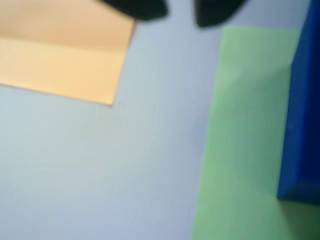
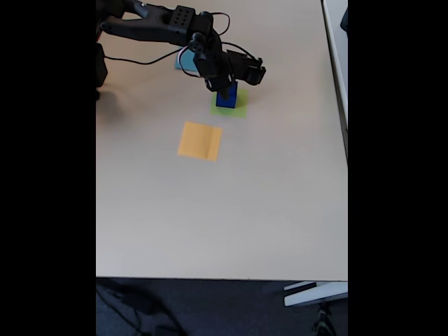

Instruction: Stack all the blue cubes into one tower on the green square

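Wrist view: taken close above the table point(image 1: 125, 165), looking down and forward past two dark fingertips point(image 1: 140, 9) at the upper edge; focus is soft. Fixed view: taken from high above and well back, looking steeply down on the whole table point(image 2: 231, 224), with the arm point(image 2: 168, 24) at the top. Shared by both views: the green square point(image 1: 240, 125) point(image 2: 240, 108), the blue tower point(image 1: 302, 110) point(image 2: 226, 96) and the orange-yellow square point(image 1: 60, 55) point(image 2: 199, 141).
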